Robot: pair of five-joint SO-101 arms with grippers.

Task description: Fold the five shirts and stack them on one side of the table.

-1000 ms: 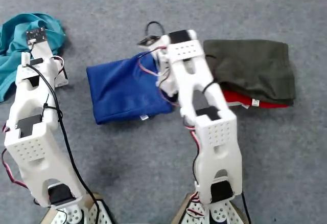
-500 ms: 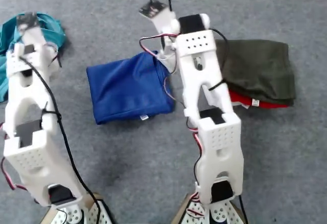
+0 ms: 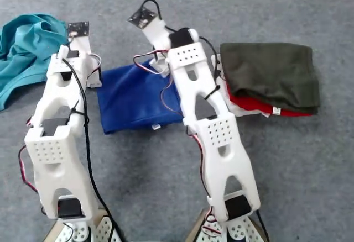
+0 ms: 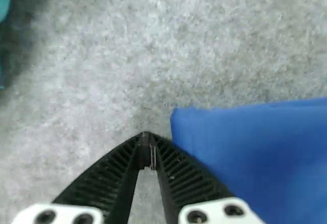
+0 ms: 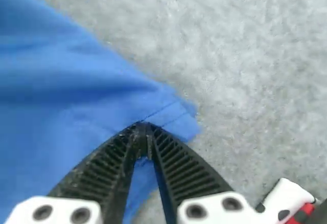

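Note:
A folded blue shirt [image 3: 135, 98] lies mid-table between the two arms. My left gripper [image 3: 94, 82] is shut and sits just off the shirt's far left corner. In the left wrist view, the left gripper's tips [image 4: 145, 139] rest on bare cloth beside the blue corner [image 4: 255, 152]. My right gripper [image 3: 157, 65] is shut at the far right corner. The right wrist view shows the right gripper [image 5: 143, 128] over that blue corner [image 5: 61, 81], where the fabric creases. A crumpled teal shirt [image 3: 27, 48] lies at the far left.
On the right, a folded olive shirt [image 3: 271, 73] tops a stack over a red shirt [image 3: 260, 106], with a white edge beneath. Grey cloth [image 3: 310, 170] covers the table. Open room lies along the front and the far middle.
My left arm swung right, from the teal shirt to the blue shirt's far left corner. My right arm lifted, then shifted left and came down at the far right corner.

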